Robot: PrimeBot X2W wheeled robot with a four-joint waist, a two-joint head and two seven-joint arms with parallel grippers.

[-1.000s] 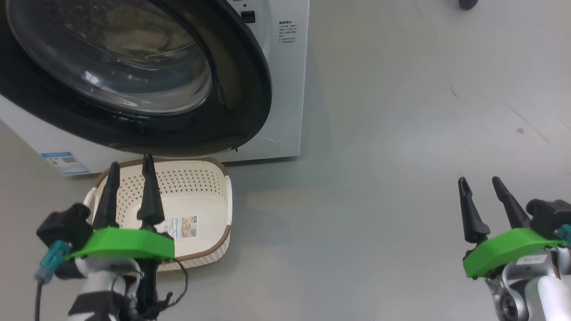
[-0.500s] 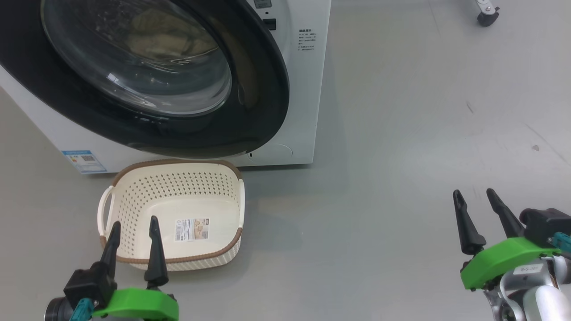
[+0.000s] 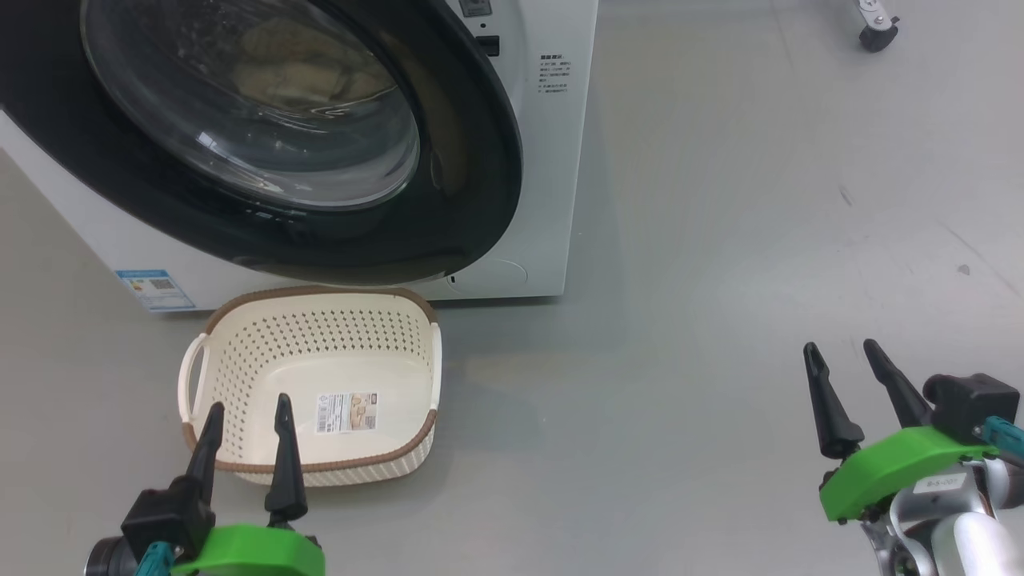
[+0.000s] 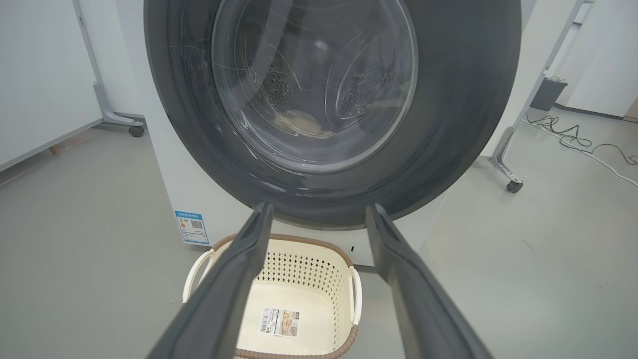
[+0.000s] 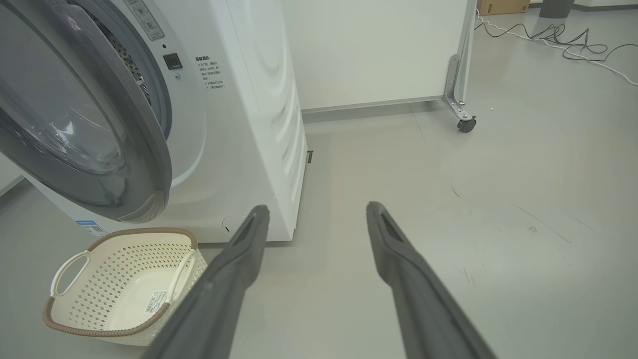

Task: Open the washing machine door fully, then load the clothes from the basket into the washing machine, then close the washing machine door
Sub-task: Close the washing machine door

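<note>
white washing machine (image 3: 552,176), glossy black-rimmed door (image 3: 480,160), cream perforated basket (image 3: 264,360) with brown rim

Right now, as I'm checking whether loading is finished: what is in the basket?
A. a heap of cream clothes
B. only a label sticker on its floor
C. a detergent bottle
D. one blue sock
B: the basket shows bare perforated walls and a bare floor, with just the label sticker on that floor.

Black tapered fingers (image 3: 830,408), green brackets (image 3: 888,468), teal plugs (image 3: 1004,432), silver R wrist (image 3: 920,516), small white label (image 3: 941,482)
</note>
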